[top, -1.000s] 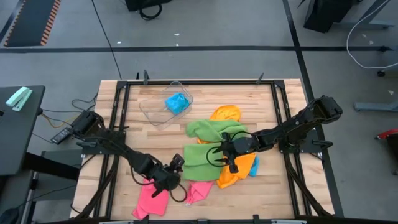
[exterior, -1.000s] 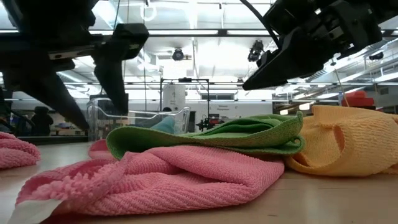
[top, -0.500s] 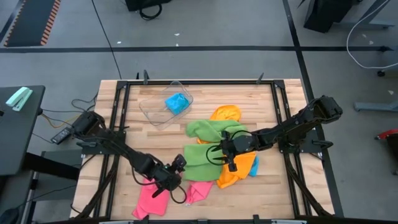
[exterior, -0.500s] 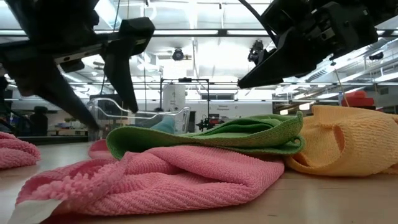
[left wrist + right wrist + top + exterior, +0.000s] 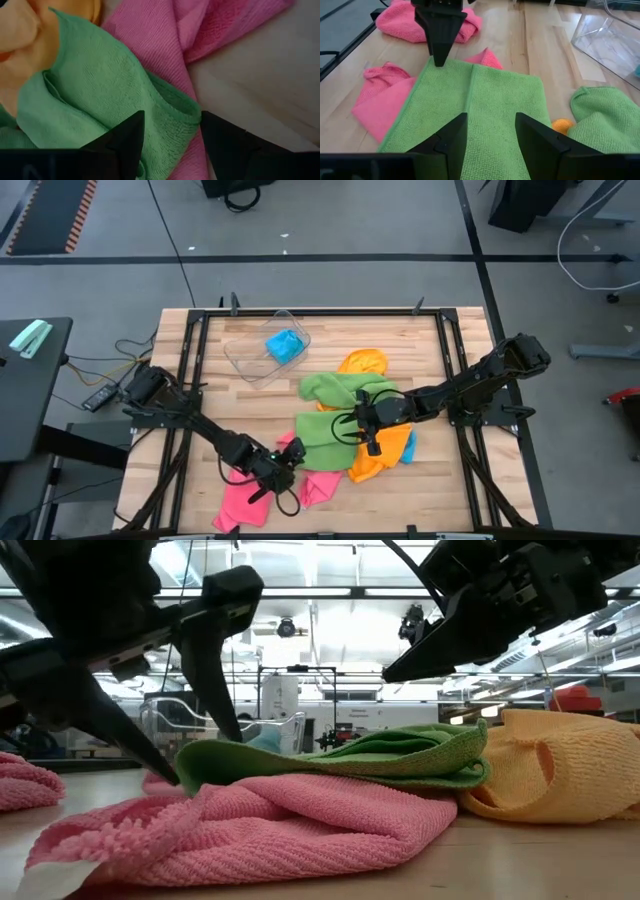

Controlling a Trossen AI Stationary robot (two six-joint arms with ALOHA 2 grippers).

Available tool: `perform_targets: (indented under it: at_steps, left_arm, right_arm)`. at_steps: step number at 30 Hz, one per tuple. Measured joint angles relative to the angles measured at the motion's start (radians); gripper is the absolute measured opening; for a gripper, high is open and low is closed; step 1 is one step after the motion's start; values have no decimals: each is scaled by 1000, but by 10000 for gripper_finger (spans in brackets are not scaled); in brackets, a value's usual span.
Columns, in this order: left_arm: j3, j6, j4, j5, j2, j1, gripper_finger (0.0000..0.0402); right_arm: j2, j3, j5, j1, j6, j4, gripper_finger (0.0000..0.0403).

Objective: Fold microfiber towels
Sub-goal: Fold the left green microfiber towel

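The left gripper [image 5: 287, 459] has crept toward three o'clock, open jaws now straddling the green towel's [image 5: 322, 430] corner, ready to pinch. The right gripper [image 5: 366, 425] hovers, jaws parted.

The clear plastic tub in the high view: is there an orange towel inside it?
No. In the high view the clear plastic tub holds only a blue towel; the orange towel lies outside it on the table.

Left gripper [image 5: 291, 457]: I'm seeing it moving off the pink towel [image 5: 243, 500], toward the green towel's [image 5: 325, 430] corner.
Fingers [image 5: 215, 670]: dropping lower, now straddling that corner.
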Motion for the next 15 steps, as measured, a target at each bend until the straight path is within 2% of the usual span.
perform_targets:
  at_steps: [10, 15]
  left_arm:
    - [1, -56, 25, 22, 38, 0, 156]
    - [0, -116, 37, 26, 45, 7, 126]
  right_arm:
    - [3, 0, 0, 12, 51, 30, 174]
    - [85, 0, 0, 58, 41, 133, 174]
